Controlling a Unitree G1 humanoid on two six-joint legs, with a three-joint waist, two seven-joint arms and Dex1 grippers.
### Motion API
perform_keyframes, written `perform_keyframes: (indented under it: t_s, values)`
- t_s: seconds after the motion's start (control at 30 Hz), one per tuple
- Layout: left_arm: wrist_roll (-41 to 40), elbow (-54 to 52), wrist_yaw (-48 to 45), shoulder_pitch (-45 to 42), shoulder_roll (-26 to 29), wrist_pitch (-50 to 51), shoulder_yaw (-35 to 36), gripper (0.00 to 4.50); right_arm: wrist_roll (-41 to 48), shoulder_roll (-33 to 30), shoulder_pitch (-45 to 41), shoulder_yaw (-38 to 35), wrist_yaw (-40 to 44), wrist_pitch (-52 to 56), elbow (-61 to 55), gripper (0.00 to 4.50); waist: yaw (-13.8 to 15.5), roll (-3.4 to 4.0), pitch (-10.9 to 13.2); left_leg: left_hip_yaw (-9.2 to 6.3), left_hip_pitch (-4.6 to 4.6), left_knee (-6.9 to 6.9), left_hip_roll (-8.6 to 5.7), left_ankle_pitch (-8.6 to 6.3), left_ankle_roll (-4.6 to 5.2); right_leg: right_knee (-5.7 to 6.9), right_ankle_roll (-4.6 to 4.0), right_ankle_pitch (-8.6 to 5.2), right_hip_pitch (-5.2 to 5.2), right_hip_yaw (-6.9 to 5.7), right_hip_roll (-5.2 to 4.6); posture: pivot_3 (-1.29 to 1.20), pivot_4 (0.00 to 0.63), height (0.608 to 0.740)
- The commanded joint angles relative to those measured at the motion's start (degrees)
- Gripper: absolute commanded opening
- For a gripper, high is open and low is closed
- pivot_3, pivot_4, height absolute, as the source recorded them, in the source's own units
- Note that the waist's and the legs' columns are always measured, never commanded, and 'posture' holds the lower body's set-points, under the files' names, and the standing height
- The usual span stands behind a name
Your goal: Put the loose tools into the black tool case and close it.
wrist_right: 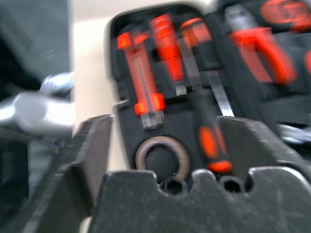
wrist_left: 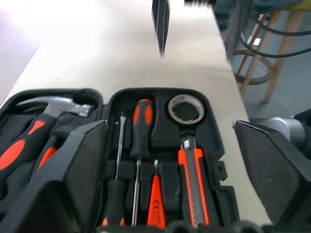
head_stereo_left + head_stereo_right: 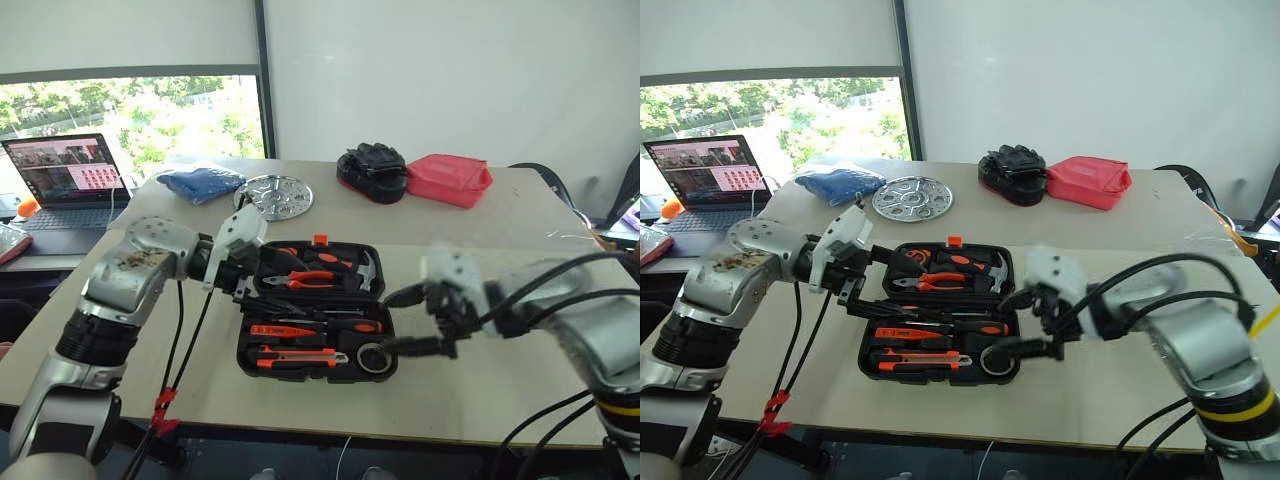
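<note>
The black tool case [image 3: 320,377] lies open on the table in front of me. In its near half sit a utility knife [image 3: 300,357], a black-and-orange screwdriver [image 3: 315,328], a slim orange screwdriver [image 2: 156,204] and a small tape roll [image 3: 372,356]. Pliers [image 3: 310,280] and a hammer [image 3: 365,268] fill the far half. My left gripper [image 3: 262,278] hovers open over the case's left edge, holding nothing. At the case's right edge my right gripper [image 3: 400,322] hangs open and empty, just above the tape roll [image 1: 162,158].
Behind the case lie a black gloves bundle [image 3: 373,172], a red pouch [image 3: 448,178], a round metal plate [image 3: 273,195] and a blue cloth [image 3: 200,183]. A laptop [image 3: 70,180] stands on a side table at far left. Bare tabletop lies right of the case.
</note>
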Motion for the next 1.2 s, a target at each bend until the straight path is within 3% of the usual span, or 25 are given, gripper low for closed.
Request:
perform_keyframes:
  t_s: [0.03, 0.23, 0.27, 0.3, 0.6, 0.8, 1.2]
  values:
    - [3.03, 2.30, 3.72, 4.27, 3.88, -1.66, 3.81, 2.71, -3.19, -1.32, 5.42, -5.25, -5.67, -3.31, 4.12, 2.34, -0.19, 0.00, 0.00, 0.02, 0.00, -0.03, 0.00, 0.00, 0.00, -0.02, 0.00, 0.00, -0.02, 0.00, -0.01, 0.00, 0.150, 0.740]
    - [10.09, 7.93, 10.18, 7.68, 4.96, -4.79, 2.50, 0.48, -7.84, 0.52, 7.80, 0.73, -9.53, -11.59, 9.77, 0.23, -0.22, -0.01, 0.00, 0.21, 0.08, 0.05, 0.01, 0.02, -0.03, 0.06, -0.03, 0.03, 0.02, 0.04, 0.01, 0.00, 0.150, 0.740]
    - [10.68, 8.40, 10.78, 7.62, 4.49, -4.47, 1.91, 0.10, -8.75, 1.20, 7.24, 2.44, -9.94, -12.99, 11.11, 0.00, -0.22, -0.02, 0.00, 0.22, 0.12, 0.04, 0.02, 0.02, -0.03, 0.05, -0.03, 0.03, 0.05, 0.04, 0.02, 0.00, 0.150, 0.740]
    - [11.30, 8.83, 11.17, 7.42, 4.06, -4.14, 1.25, 0.02, -9.66, 1.86, 6.55, 4.04, -10.35, -14.21, 12.43, 0.00, -0.22, -0.03, 0.01, 0.24, 0.12, 0.04, 0.02, 0.02, -0.03, 0.04, -0.03, 0.03, 0.04, 0.04, 0.03, 0.00, 0.150, 0.740]
    - [18.13, 10.42, 11.63, 6.77, 3.56, -1.78, -5.66, 0.02, -17.64, 7.49, -0.97, 15.83, -11.86, -21.90, 23.75, 0.00, -0.20, -0.03, 0.01, 0.24, -0.01, 0.01, 0.01, 0.02, -0.03, 0.03, -0.04, 0.03, -0.07, 0.02, 0.04, 0.00, 0.150, 0.740]
    - [19.76, 10.57, 11.95, 6.96, 1.91, -2.90, -7.22, 0.02, -20.06, 9.03, -2.04, 18.84, -11.22, -24.08, 26.83, 0.00, -0.02, -0.03, 0.01, 0.24, -0.04, 0.01, 0.00, 0.02, -0.03, 0.02, -0.04, 0.04, -0.07, 0.02, 0.02, 0.00, 0.150, 0.740]
    - [16.04, 2.26, 6.42, 11.29, 0.33, -3.45, -7.42, 0.02, -16.85, 4.78, 4.84, 18.65, -3.26, -25.70, 15.93, 0.00, 0.20, -0.03, 0.01, 0.19, -0.06, 0.01, 0.00, 0.02, -0.03, 0.02, -0.01, 0.02, -0.06, 0.00, -0.07, 0.00, 0.150, 0.740]
